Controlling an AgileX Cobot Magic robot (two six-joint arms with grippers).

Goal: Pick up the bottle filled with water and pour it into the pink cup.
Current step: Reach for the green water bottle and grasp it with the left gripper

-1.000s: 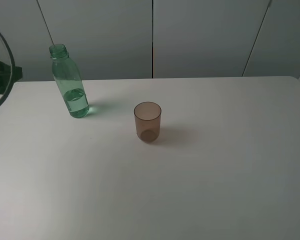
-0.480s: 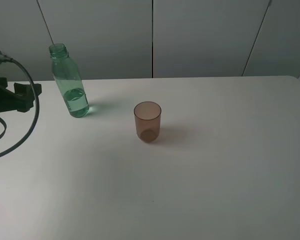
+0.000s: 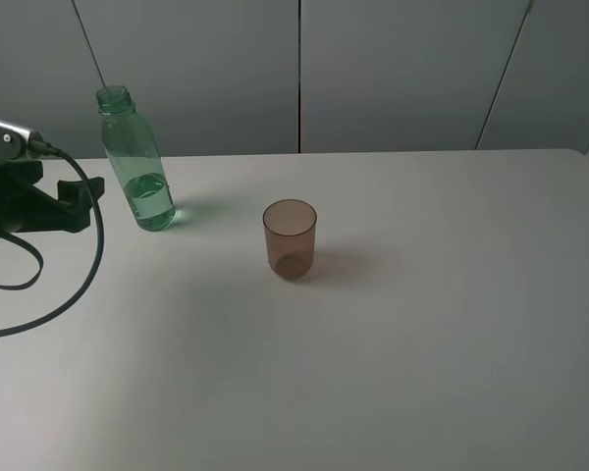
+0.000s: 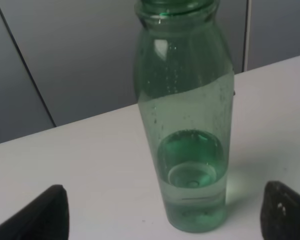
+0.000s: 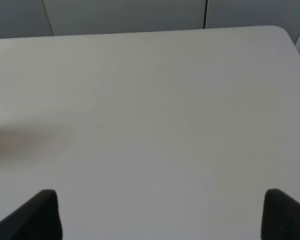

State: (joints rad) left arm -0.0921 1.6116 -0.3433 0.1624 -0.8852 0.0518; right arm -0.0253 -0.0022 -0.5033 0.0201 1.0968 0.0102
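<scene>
The left gripper (image 3: 86,201) has its fingers (image 4: 45,217) released, apparently aligned to straddle the bottle (image 3: 137,167), which stands upright on the surface (image 3: 422,324), left of the pink cup (image 3: 290,238). The right gripper (image 5: 165,215) is likewise released and empty.

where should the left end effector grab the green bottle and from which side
The bottle stands upright and uncapped, so probably grip its mid-body below the shoulder, coming from the high view's left, where the open left end effector faces it; a side grip keeps it vertical.
</scene>
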